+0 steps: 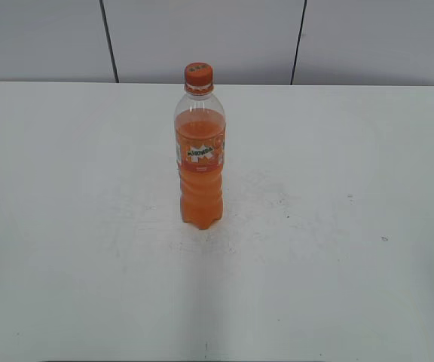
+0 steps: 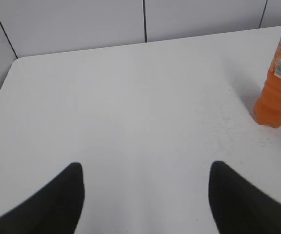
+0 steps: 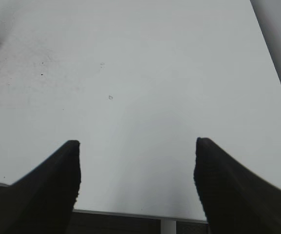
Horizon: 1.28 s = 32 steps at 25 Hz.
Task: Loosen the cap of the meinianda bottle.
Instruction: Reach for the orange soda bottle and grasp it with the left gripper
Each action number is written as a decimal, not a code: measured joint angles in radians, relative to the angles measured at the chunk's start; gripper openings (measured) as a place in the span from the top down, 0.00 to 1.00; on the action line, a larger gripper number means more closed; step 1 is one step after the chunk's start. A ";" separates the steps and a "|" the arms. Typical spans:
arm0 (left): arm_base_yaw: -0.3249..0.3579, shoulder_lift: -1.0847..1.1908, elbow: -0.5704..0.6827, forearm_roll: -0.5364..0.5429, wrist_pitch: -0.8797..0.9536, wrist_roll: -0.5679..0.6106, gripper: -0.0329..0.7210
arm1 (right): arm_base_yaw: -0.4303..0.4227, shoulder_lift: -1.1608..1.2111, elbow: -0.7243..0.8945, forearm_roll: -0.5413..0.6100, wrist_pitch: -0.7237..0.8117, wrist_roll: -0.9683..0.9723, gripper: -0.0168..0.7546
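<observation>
Between both sets of jaws is just bare table point(image 1: 337, 271); left gripper point(image 2: 145, 180) and right gripper point(image 3: 136, 161) hang spread wide, holding nothing. Further out, the meinianda bottle point(image 1: 200, 162) stands upright mid-table, cap point(image 1: 198, 75) on. Mostly full, so probably hefty, smooth and squashy. Best bet: clamp the waisted body, pinch the ridged cap.

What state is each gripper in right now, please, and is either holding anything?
Left gripper: open, holding nothing, above the bare table.
Right gripper: open, holding nothing, over the table's near edge.
</observation>
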 joint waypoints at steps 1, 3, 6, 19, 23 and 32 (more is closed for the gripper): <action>0.000 0.000 0.000 0.000 0.000 0.000 0.31 | 0.000 0.000 0.000 0.000 0.000 0.000 0.27; 0.000 0.000 0.000 0.000 0.000 0.000 0.31 | 0.000 0.000 0.000 0.000 0.000 0.000 0.27; 0.000 0.000 0.000 -0.001 -0.003 0.000 0.31 | 0.000 0.000 0.000 0.000 0.000 0.000 0.27; -0.001 0.397 -0.017 -0.196 -0.546 0.215 0.31 | 0.000 0.000 0.000 0.000 0.000 0.000 0.27; -0.001 0.577 0.034 -0.248 -0.816 0.261 0.31 | 0.000 0.000 0.000 0.000 0.000 0.000 0.27; -0.007 0.975 0.214 -0.275 -1.343 0.194 0.31 | 0.000 0.000 0.000 0.000 0.000 0.000 0.27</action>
